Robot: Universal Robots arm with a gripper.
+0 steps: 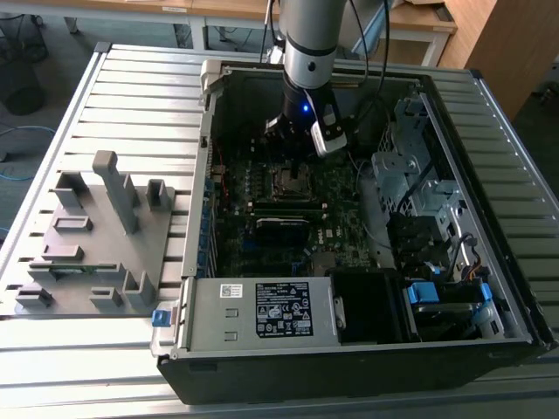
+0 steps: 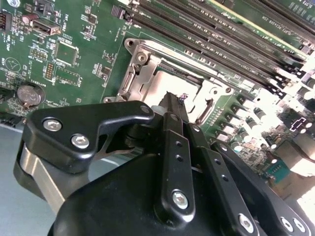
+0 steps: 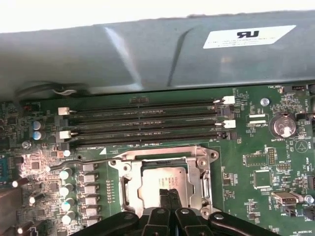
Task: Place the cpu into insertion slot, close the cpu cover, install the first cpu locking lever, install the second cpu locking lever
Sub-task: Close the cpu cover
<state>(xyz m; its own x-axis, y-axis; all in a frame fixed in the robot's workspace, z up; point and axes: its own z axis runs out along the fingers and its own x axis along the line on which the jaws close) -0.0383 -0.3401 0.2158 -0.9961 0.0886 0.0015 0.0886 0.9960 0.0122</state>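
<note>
Starting at the exterior view's left: a grey fixture plate point(image 1: 96, 231) with a bunch of upright blocks sits on the slatted metal table point(image 1: 140, 87), just beside the open PC case point(image 1: 196, 227). Inside the case the motherboard point(image 1: 336, 231) lies flat on the bottom. The insertion slot point(image 1: 293, 182) is roughly mid-board, silver rim and all. The arm point(image 1: 307, 35) comes down from above into the case, right over that socket. Nearer the camera there's the power supply point(image 1: 279, 310) with its label. Over at the exterior view's right you get the silver drive cage point(image 1: 403, 166).

Both wrist views give the close look. The cpu point(image 3: 160, 178) is already sitting in the socket, dull silver top up. The cpu cover point(image 3: 132, 187) looks to be lying flat around it, with the chip showing through its window. The gripper point(image 3: 169, 192) is right at the chip. Its fingers point(image 3: 164, 199) are squeezed together with nothing between them. Whether the tips touch the metal top or sit just off it, I honestly can't tell. A thin metal lever point(image 3: 78, 160) sticks out sideways from the socket toward a row of capacitors point(image 3: 64, 173). Four long black memory slots point(image 3: 142, 125) run between the socket and the grey case wall point(image 3: 147, 54).
</note>
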